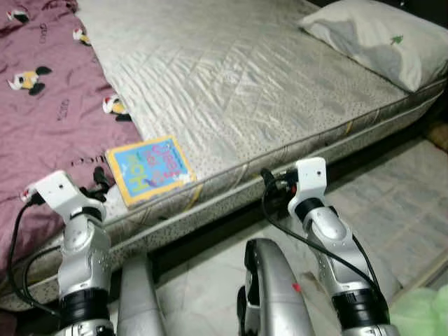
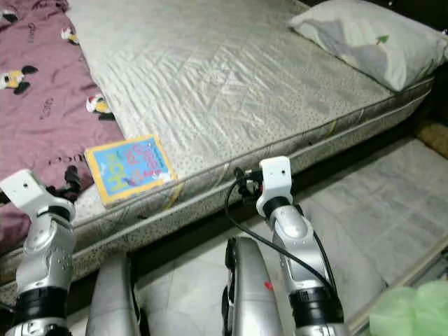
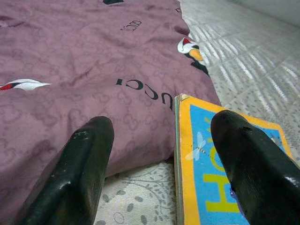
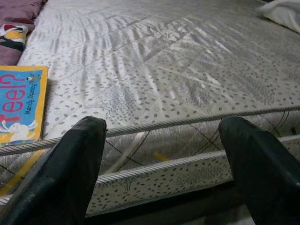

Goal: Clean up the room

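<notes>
Looks like the robot's lining up on the children's picture book [image 1: 148,170] at the mattress [image 1: 245,84] edge: left gripper [image 3: 164,168] spread wide and empty, one finger over the cover, right gripper [image 4: 164,164] also agape off beside it, so next it needs a straddle-and-pinch.

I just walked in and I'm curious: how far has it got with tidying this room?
Early, it seems. Nothing looks put away: the book lies at the mattress edge and the purple blanket is bunched up. Both pincers are open and empty; the left pincer is lined up near the book, the right pincer faces the mattress side. Everything remains.
</notes>
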### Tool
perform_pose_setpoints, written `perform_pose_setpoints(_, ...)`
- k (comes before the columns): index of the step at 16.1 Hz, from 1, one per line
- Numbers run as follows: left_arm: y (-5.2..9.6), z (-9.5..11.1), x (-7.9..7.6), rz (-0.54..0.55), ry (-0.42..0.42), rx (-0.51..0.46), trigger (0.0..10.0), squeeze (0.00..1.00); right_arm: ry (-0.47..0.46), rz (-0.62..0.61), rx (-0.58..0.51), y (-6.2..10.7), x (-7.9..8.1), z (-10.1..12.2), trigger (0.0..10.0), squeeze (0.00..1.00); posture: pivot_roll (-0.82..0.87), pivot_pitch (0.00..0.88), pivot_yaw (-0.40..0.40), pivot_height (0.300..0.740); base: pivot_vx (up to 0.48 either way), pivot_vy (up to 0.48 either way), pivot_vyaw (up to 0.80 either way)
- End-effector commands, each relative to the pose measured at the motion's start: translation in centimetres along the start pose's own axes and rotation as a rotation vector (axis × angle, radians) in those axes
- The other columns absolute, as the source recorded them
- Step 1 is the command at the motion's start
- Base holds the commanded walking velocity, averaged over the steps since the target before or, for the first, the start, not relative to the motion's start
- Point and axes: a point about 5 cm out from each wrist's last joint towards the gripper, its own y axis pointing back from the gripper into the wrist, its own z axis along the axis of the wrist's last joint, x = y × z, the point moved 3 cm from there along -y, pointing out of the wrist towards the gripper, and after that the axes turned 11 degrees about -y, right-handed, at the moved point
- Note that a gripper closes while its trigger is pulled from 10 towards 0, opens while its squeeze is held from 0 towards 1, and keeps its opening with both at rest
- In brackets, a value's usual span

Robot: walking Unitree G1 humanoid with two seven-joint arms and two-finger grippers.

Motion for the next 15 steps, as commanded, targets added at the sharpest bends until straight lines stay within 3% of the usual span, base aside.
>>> perform_pose_setpoints(1, -0.3, -0.2, 0.2, 0.021, -0.014, 0.009, 10.0, 0.0, -0.002, -0.006, -0.013, 0.1, -0.3, 0.5, 10.0, 0.0, -0.08, 0.094, -0.031, 0.517, 0.0, 0.0, 0.0)
perform_pose_setpoints(6, -1.6, -1.3, -0.2, 0.026, -0.001, 0.075, 10.0, 0.0, 0.006, -0.006, 0.002, 1.5, -0.8, 0.7, 10.0, 0.0, -0.13, 0.134, -0.044, 0.463, 0.0, 0.0, 0.0)
perform_pose_setpoints(15, -2.9, -1.7, -2.2, -0.049, -0.031, 0.082, 10.0, 0.0, 0.019, -0.039, 0.034, 3.4, -1.6, 0.9, 10.0, 0.0, -0.18, 0.181, -0.044, 0.463, 0.0, 0.0, 0.0)
